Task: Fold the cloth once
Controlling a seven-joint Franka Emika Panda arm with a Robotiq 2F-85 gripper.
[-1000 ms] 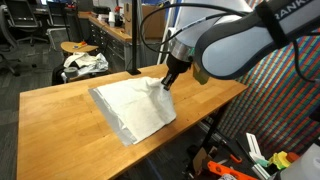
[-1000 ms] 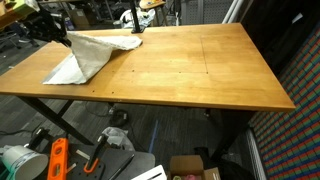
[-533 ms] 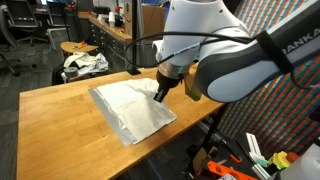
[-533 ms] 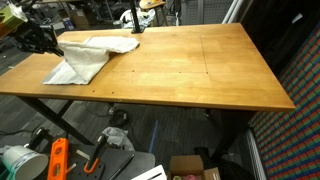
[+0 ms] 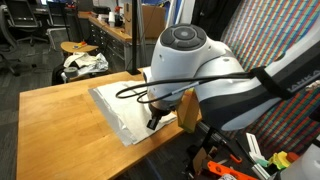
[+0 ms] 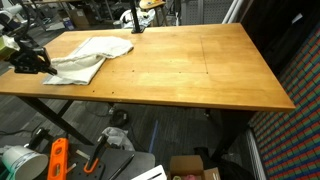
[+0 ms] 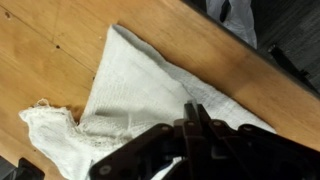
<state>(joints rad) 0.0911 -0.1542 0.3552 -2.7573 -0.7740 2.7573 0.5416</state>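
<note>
A white cloth (image 5: 118,100) lies on the wooden table (image 5: 55,125), near its edge. In an exterior view it is bunched and partly doubled over (image 6: 88,55). My gripper (image 5: 153,122) is low over the cloth's near edge, and the arm hides much of the cloth. It also shows at the table's corner in an exterior view (image 6: 27,60). In the wrist view the fingers (image 7: 195,108) are pressed together on a corner of the cloth (image 7: 135,90), whose frayed edge lies to the left.
The table top (image 6: 200,70) stretches wide beside the cloth. A stool with a bundle (image 5: 82,62) stands behind the table. Orange tools (image 6: 57,160) and a cardboard box (image 6: 190,168) lie below the table top.
My gripper has carried the held cloth corner across the cloth and downward toward the table's edge. The raised fold has come down and now lies flatter.
</note>
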